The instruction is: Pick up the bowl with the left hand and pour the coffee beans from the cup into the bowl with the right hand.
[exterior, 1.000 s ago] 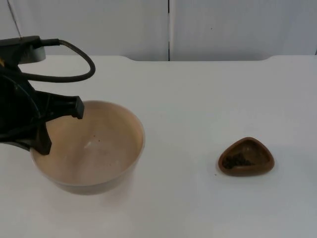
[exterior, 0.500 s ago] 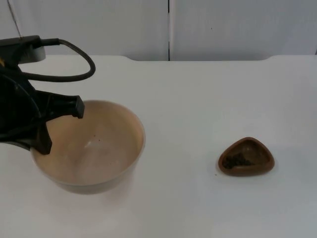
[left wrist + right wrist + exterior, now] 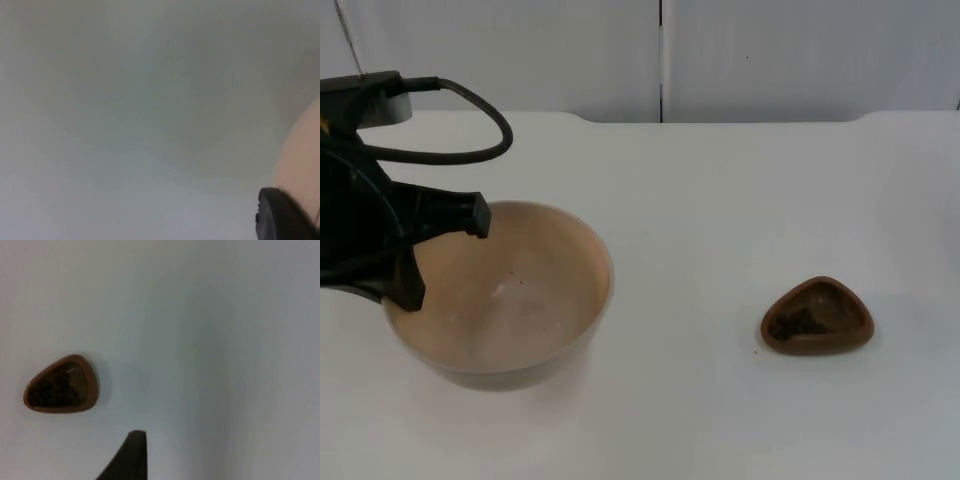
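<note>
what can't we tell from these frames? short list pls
- Left gripper at the beige bowl rim, top view: its own black body hides the contact, so a closed grip is not confirmed.
- Left wrist view: bowl cut off by the edge.
- Right gripper: one fingertip in the right wrist view, finger state unknown.
- Coffee beans in the brown cup: too small to count.

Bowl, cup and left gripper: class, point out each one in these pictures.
bowl [image 3: 525,300], top view, on its inner wall.
cup [image 3: 840,300], top view, on its inner wall above the beans.
left gripper [image 3: 438,255], top view, between its fingertips at the bowl's rim.
</note>
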You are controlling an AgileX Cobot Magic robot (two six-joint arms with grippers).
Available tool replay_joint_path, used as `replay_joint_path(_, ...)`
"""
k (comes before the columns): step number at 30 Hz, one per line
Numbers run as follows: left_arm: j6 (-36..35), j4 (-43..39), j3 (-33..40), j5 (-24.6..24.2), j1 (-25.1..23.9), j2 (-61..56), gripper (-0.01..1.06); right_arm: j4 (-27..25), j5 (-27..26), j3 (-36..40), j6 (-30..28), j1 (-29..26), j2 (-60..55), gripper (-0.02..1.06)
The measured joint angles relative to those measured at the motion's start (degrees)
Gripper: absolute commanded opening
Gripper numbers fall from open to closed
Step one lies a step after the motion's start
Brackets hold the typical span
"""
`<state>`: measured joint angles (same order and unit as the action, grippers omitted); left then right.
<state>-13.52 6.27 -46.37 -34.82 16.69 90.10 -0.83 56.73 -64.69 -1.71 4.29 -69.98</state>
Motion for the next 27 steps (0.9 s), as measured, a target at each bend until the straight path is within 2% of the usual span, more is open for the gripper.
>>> replay_joint_path(6, 0.00, 0.00, 0.00, 0.00, 0.00, 0.00, 0.00, -0.02, 0.70, -0.95, 0.00, 6.42, -5.97, 1.05)
replay_joint_path(9, 0.00, 0.00, 0.00, 0.00, 0.00, 0.00, 0.00, 0.33, 1.92, -3.63, 0.00, 10.86, -10.52, 1.05)
replay_joint_path(13, 0.00, 0.00, 0.00, 0.00, 0.00, 0.00, 0.00, 0.33, 3.57, -7.33, 0.00, 14.08, -15.45, 1.05)
replay_joint_path(17, 0.00, 0.00, 0.00, 0.00, 0.00, 0.00, 0.00, 0.83, 4.76, -11.35, -0.14, 16.11, -20.15, 1.05)
replay_joint_path(19, 0.00, 0.00, 0.00, 0.00, 0.00, 0.00, 0.00, 2.76, 5.16, -14.06, -0.27, 17.90, -23.58, 1.05)
replay_joint_path(27, 0.00, 0.00, 0.00, -0.20, 0.00, 0.00, 0.00, 4.69, 6.14, -18.03, -0.61, 21.37, -31.18, 1.05)
